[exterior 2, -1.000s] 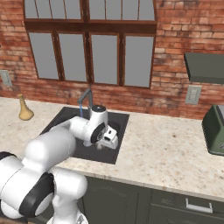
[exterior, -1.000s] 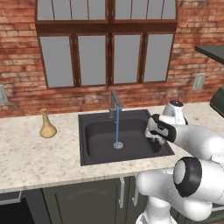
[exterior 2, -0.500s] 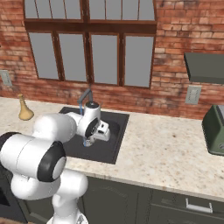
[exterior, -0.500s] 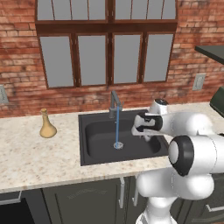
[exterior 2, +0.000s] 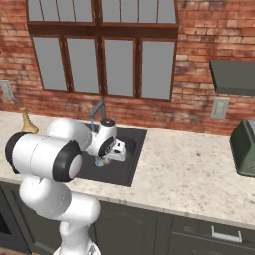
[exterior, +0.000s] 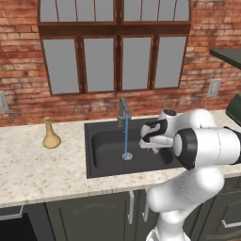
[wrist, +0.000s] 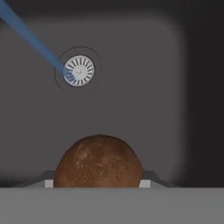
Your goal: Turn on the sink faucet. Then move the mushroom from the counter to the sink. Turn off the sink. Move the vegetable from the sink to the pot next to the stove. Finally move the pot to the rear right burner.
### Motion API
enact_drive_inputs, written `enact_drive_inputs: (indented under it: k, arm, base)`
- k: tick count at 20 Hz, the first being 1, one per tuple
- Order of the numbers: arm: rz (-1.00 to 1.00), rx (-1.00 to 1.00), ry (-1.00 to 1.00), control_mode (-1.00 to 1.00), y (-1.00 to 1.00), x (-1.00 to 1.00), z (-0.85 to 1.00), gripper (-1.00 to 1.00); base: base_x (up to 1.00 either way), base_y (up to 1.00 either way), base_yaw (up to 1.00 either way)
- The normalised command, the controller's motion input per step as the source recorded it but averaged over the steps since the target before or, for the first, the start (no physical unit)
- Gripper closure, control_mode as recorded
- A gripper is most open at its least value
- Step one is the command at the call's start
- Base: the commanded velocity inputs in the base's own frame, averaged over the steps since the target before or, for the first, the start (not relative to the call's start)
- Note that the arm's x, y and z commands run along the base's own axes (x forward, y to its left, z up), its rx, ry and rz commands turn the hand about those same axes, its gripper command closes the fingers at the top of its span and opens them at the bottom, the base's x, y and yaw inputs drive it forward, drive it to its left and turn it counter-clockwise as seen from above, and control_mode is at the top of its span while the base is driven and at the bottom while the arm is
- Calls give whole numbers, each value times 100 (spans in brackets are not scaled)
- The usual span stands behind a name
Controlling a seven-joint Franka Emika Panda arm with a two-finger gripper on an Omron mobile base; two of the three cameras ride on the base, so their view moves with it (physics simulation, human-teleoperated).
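Observation:
Over the right half of the dark sink (exterior: 106, 155) my gripper (exterior: 147, 140) is shut on the mushroom (wrist: 98, 161), a round brown cap that sits between the fingers (wrist: 147, 178) above the basin floor. The faucet (exterior: 123, 109) stands at the back rim, and a thin blue stream of water (exterior: 125, 139) runs from it down to the drain (wrist: 78, 70). In the right base view the gripper (exterior 2: 117, 151) hangs just right of the faucet (exterior 2: 97, 112), inside the sink (exterior 2: 130, 160).
A tan vase (exterior: 51, 135) stands on the speckled counter left of the sink. A dark green toaster (exterior 2: 245, 147) sits at the far right under a range hood (exterior 2: 234, 75). Brick wall and windows back the counter.
The arm has swung left from the sink's right edge to over the basin, carrying the mushroom with it. Water keeps running.

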Motion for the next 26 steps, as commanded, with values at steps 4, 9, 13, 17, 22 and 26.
enact_drive_inputs:
  k: [4, 9, 13, 17, 22, 26]
  arm:
    - [2, 0, 0, -100, 3, 27, -33, 100]
    - [1, 0, 0, -100, 2, 27, -30, 100]
    - [1, 0, 0, -100, 4, 26, -27, 100]
    - [1, 0, 0, -100, 4, 21, -30, 100]
    - [1, 0, 0, -100, 3, 15, -24, 100]
    - [1, 0, 0, -100, 0, 6, -15, 100]
  base:
    - [0, 0, 0]
    - [0, 0, 0]
    - [0, 0, 0]
    - [0, 0, 0]
    - [0, 0, 0]
    - [0, 0, 0]
